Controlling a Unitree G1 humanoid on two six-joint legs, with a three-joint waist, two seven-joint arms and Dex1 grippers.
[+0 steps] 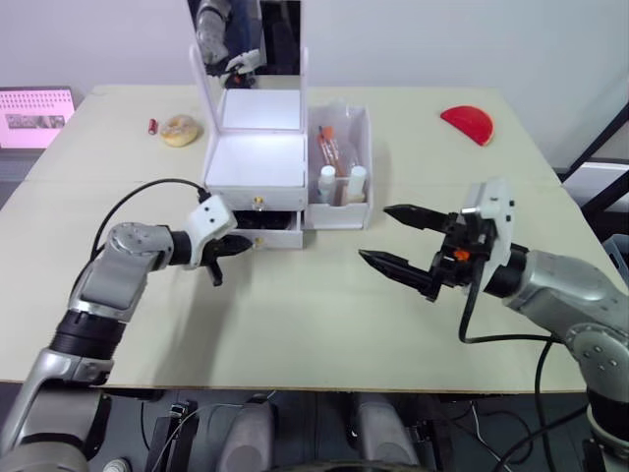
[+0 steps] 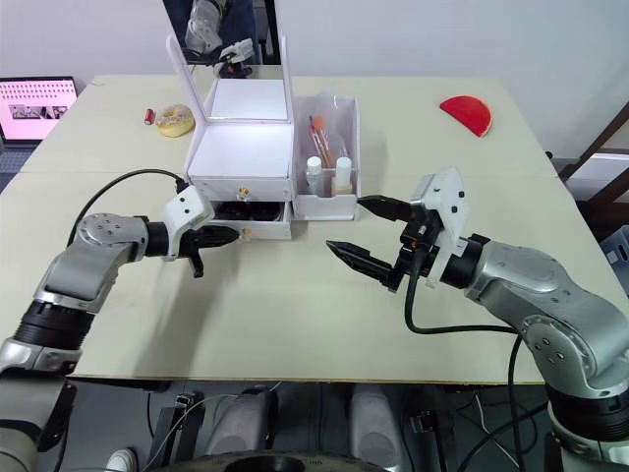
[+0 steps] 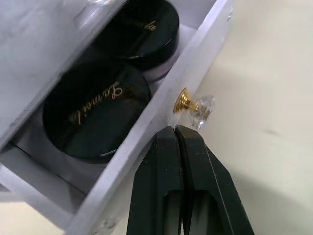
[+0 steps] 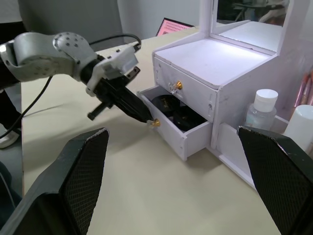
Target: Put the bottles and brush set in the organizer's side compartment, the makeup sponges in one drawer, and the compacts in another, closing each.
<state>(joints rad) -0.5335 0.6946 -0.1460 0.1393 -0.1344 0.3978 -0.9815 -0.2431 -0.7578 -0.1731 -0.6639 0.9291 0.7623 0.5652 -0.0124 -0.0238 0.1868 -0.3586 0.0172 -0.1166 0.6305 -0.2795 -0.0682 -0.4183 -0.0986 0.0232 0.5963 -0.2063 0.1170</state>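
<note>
Left gripper (image 3: pixel 177 131), fingers pressed together, tip against the lower drawer (image 4: pixel 182 138) front just beside the gold knob (image 3: pixel 184 102); risk: the tip slides off the front or skews the drawer so it jams partway. Two black compacts (image 3: pixel 95 115) lie inside the half-open drawer. Upper drawer (image 4: pixel 188 95) closed. Side compartment (image 1: pixel 356 147) holds bottles (image 1: pixel 327 183) and brushes (image 2: pixel 316 138). Right gripper (image 1: pixel 405 241) hangs wide open, empty, near the organizer.
</note>
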